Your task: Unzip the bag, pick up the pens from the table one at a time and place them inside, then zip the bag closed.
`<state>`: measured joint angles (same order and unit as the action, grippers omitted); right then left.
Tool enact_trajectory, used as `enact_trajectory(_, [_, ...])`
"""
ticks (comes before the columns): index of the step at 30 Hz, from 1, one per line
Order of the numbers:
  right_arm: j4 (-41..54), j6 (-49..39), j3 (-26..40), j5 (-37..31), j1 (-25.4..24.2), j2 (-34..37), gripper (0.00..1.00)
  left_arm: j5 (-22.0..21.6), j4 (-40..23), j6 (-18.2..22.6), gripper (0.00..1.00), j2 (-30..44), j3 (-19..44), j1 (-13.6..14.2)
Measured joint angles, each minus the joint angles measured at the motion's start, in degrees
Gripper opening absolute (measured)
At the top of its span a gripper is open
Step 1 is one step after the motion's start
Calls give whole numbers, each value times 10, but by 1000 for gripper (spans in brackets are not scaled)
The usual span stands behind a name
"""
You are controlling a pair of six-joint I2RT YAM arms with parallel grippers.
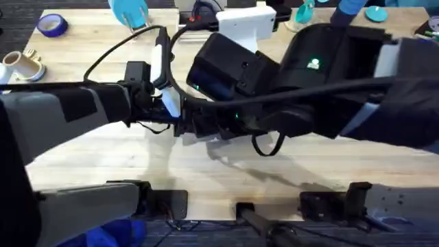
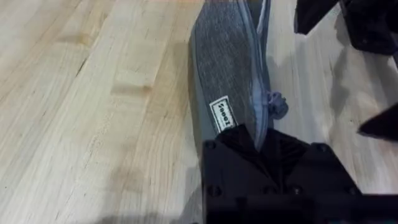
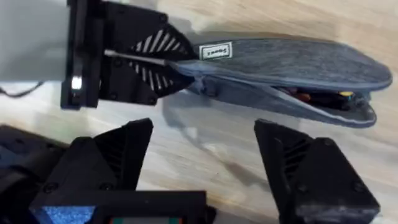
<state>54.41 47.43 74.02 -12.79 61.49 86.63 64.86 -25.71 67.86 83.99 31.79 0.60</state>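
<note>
With the left gripper (image 3: pixel 180 68) clamped on one end of the bag (image 3: pixel 292 71), mid-table (image 2: pixel 74 112), zipper partly open, right gripper (image 3: pixel 202 165) hangs wide and empty: pinch the pull, draw straight along the teeth.

blue tape roll (image 1: pixel 51 25) | white fitting (image 1: pixel 24 65) | teal lid (image 1: pixel 376 12)

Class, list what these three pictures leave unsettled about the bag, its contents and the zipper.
- Overhead: the bag is hidden beneath both arms.
- Right wrist: inside the bag, dark items with red and yellow bits sit in shadow; a pen count is impossible.
- Left wrist: the left hand covers the bag's near end, and the far end runs off the picture edge.
</note>
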Motion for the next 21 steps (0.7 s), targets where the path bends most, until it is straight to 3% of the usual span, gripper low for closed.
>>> enact_trajectory(10, [11, 81, 0, -23, 0, 1, 968, 0, 0, 0, 43, 0, 0, 0])
enact_trajectory(21, [11, 96, 0, -36, 0, 31, 997, 0, 0, 0, 43, 0, 0, 0])
